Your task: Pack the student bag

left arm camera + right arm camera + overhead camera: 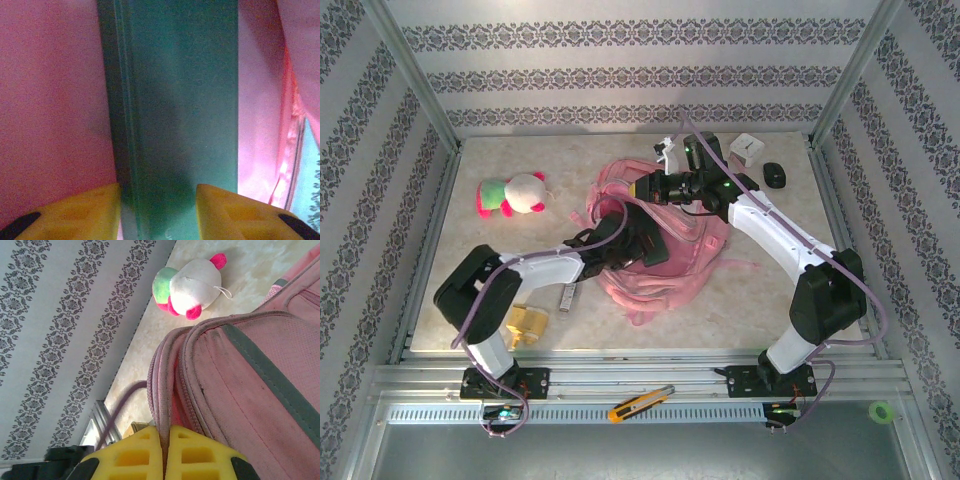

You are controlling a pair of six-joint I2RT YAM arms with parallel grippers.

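Right pincer (166,436) grips the rim of the student bag (240,385).

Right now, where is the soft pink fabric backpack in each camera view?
Top external: soft pink fabric backpack, centre of the picture.
Left wrist: its pink fabric on both sides of a flat green thing.
Right wrist: right half, zip rim running to the bottom edge.
Shared landmark: pink, green and white plush toy, left of the backpack from above, top centre at the right wrist.
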